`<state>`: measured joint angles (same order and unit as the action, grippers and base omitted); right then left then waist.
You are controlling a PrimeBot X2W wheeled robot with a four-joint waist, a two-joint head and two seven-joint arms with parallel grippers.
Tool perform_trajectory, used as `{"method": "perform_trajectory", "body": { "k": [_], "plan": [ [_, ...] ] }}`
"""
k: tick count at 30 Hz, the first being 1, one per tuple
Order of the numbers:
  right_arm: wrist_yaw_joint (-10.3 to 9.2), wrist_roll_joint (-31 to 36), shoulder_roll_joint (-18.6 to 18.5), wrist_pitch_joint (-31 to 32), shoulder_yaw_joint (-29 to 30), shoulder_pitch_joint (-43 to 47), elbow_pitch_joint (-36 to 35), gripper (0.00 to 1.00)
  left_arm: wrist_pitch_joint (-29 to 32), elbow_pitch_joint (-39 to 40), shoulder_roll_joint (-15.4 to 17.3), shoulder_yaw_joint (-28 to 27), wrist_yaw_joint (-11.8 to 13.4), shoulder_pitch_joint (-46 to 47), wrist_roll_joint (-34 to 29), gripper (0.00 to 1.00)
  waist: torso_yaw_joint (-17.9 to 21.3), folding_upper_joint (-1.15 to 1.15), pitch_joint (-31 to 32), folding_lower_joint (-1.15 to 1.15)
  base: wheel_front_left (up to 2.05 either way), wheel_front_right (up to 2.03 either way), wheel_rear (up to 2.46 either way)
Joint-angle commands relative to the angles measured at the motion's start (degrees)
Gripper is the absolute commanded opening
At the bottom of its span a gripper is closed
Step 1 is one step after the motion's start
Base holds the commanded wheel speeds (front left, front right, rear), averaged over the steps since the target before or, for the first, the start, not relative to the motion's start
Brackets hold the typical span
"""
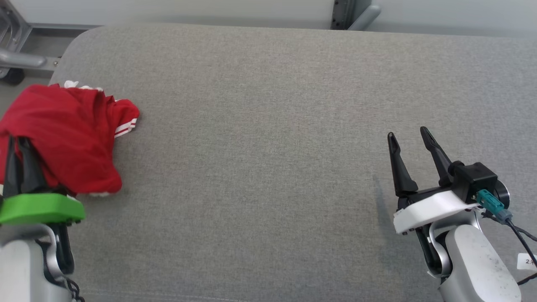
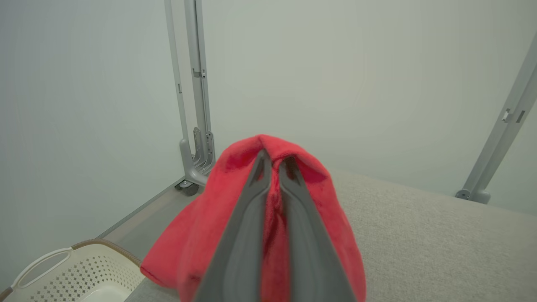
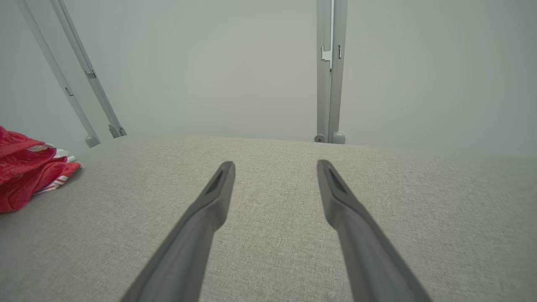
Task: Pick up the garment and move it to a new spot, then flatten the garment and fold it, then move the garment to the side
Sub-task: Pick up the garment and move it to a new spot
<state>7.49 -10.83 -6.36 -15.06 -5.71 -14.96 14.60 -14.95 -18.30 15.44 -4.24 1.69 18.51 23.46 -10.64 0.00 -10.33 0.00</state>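
Note:
The garment (image 1: 71,134) is red with white stripes on a sleeve, bunched at the far left of the grey padded table (image 1: 268,126). My left gripper (image 1: 16,144) is shut on a fold of it; in the left wrist view the red cloth (image 2: 197,235) drapes over and between the two fingers of the gripper (image 2: 275,161). My right gripper (image 1: 407,136) stands open above the table's right side, nothing between its fingers (image 3: 218,188). The right wrist view has the garment (image 3: 25,172) at its left edge.
A cream perforated laundry basket (image 2: 71,272) sits on the floor beside the table's left end. Grey metal frame posts (image 2: 195,92) stand behind the table. The grey table surface stretches wide between the two arms.

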Motion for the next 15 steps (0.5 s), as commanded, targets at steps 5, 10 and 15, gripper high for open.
{"method": "perform_trajectory", "body": {
  "k": [5,10,15],
  "plan": [
    [0.0,0.35,0.36,-0.25,0.78,1.91,-1.13,1.0,1.82,12.13,-2.16,-0.08,3.75,-9.53,-1.06,0.0,2.92,0.0,1.85,0.0,0.0,0.0,0.0],
    [0.0,0.4,0.76,-0.25,1.79,2.66,-1.98,1.0,4.14,21.24,-4.19,0.89,5.94,-14.83,-1.09,0.0,4.21,0.0,1.65,0.0,0.0,0.0,0.0],
    [0.0,0.26,1.25,-0.25,1.5,2.18,-2.53,1.0,5.61,23.95,-4.92,3.52,5.76,-15.46,-1.96,0.0,6.92,0.0,1.47,0.0,0.0,0.0,0.0]
  ]
}}
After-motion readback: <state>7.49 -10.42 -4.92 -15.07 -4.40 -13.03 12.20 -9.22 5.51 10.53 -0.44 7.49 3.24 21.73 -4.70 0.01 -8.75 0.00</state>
